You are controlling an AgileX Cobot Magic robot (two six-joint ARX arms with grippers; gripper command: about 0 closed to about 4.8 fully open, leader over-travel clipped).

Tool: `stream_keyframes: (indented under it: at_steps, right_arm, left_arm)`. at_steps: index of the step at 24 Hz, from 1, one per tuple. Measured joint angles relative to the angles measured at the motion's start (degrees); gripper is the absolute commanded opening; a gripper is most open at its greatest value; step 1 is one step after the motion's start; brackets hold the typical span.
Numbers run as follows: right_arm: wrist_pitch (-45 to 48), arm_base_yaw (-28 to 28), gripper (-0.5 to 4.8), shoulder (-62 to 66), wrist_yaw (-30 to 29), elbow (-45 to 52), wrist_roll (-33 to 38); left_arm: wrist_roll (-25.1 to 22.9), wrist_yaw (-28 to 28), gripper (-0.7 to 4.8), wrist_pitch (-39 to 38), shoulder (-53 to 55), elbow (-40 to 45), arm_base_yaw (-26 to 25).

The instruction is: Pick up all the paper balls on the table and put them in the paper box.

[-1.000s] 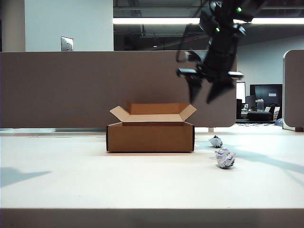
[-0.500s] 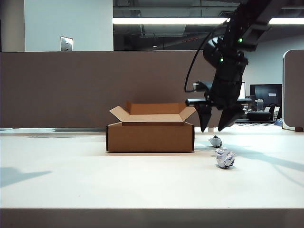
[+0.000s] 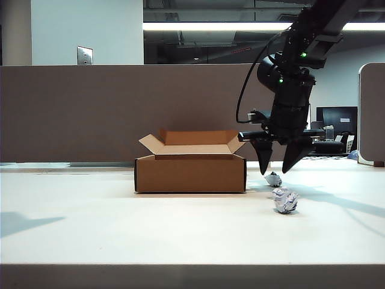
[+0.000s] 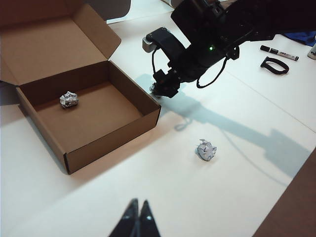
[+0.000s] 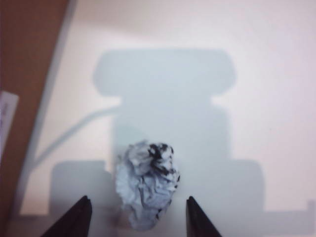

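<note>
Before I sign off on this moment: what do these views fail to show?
- Exterior view: the paper box front wall hides its inside; the ball there shows only from the left wrist.
- Left gripper: tips only, cut by the frame edge.
- Right gripper over a paper ball: contact unclear.

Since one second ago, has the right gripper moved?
Yes. The right gripper has come down beside the paper box, open above a paper ball.
</note>
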State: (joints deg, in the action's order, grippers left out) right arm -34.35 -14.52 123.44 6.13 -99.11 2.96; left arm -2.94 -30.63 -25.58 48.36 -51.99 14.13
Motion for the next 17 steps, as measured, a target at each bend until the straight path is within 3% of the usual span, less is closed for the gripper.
stream_keyframes:
  at_steps: [8, 12, 17]
  right_arm:
    - [-0.26, 0.33, 2.6, 0.39, -0.9, -0.02, 0.26]
    - [-0.33, 1.25, 2.08, 0.94, -1.49, -0.02, 1.07]
    - [-0.61, 1.68, 2.11, 1.11, -2.56, -0.02, 1.33]
  left_arm:
    - [0.0, 0.0, -0.01, -0.42, 0.0, 0.0, 0.0]
    - [0.0, 0.02, -0.01, -1.27, 0.0, 0.0, 0.02]
    - [0.0, 0.02, -0.01, -1.88, 0.02, 0.0, 0.0]
